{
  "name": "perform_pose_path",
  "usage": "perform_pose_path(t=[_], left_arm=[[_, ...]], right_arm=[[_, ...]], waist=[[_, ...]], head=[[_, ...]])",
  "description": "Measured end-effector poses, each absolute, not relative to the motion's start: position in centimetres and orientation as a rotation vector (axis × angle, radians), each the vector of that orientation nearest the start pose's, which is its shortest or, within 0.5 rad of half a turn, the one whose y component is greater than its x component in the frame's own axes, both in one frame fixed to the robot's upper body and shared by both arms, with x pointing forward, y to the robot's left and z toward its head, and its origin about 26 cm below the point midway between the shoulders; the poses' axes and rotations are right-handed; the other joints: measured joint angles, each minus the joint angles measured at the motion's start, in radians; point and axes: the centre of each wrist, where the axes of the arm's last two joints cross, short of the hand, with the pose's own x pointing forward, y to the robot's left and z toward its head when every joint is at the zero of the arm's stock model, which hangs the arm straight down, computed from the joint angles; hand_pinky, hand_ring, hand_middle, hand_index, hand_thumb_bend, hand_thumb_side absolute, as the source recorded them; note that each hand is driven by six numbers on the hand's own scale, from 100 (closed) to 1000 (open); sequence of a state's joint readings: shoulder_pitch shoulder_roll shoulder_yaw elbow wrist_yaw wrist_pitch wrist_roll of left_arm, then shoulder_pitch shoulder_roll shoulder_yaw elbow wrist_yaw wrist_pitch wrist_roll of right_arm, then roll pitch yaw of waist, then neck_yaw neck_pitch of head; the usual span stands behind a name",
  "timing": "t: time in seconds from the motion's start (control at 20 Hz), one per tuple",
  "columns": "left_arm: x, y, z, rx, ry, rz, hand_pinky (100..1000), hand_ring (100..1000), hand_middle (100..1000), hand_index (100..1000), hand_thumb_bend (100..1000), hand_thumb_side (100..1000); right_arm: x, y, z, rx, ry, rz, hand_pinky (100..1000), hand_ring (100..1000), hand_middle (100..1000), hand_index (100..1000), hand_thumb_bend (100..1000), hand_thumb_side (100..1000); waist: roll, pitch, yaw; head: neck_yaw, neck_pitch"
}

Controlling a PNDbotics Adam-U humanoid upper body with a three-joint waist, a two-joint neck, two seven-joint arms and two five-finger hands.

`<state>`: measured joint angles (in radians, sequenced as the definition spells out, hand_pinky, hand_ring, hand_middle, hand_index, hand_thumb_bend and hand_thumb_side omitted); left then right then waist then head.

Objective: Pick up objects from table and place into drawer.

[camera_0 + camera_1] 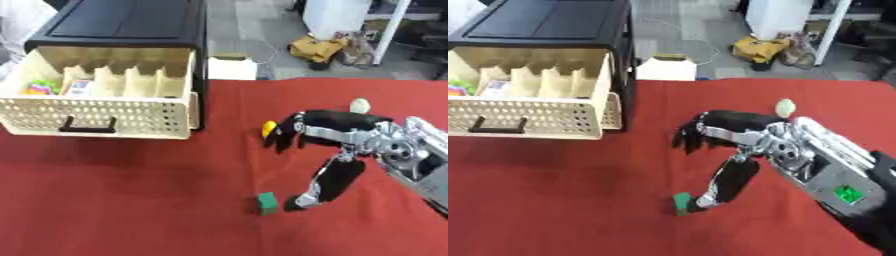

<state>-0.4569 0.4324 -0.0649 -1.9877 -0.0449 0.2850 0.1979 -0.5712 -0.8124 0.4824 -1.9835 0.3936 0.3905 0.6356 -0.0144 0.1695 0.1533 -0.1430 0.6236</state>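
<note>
In my left eye view, my right hand point(337, 135) comes in from the right over the red table point(131, 200). My fingers are spread and bent down a bit, and they hold nothing. My thumb points down, and its tip is just beside a small green block point(267, 203) on the cloth. I cannot tell if it touches. A yellow thing point(269, 128) peeks out right by my fingertips. A pale round thing point(360, 105) lies behind my hand. At the far left the cream drawer point(96, 117) is pulled out of the black cabinet point(131, 22). It has walls that split it into slots. A few bright things sit in the left slots.

In my right eye view, my hand hides the yellow thing. The green block shows by my thumb tip, near the middle of the table and well apart from the drawer. My arm has a green mark on it. My left hand does not show in either view.
</note>
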Motion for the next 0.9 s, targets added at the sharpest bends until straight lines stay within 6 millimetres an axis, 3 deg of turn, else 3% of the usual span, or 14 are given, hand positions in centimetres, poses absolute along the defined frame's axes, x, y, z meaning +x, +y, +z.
perform_pose_path(t=[0.9], left_arm=[[30.99,24.43,24.48,0.39,-2.16,-0.306,100,100,100,710,103,1000]], right_arm=[[29.89,-20.73,22.57,-0.545,-1.313,1.675,678,752,587,791,561,159]], waist=[[0.003,0.0,0.002]], head=[[-0.008,0.0]])
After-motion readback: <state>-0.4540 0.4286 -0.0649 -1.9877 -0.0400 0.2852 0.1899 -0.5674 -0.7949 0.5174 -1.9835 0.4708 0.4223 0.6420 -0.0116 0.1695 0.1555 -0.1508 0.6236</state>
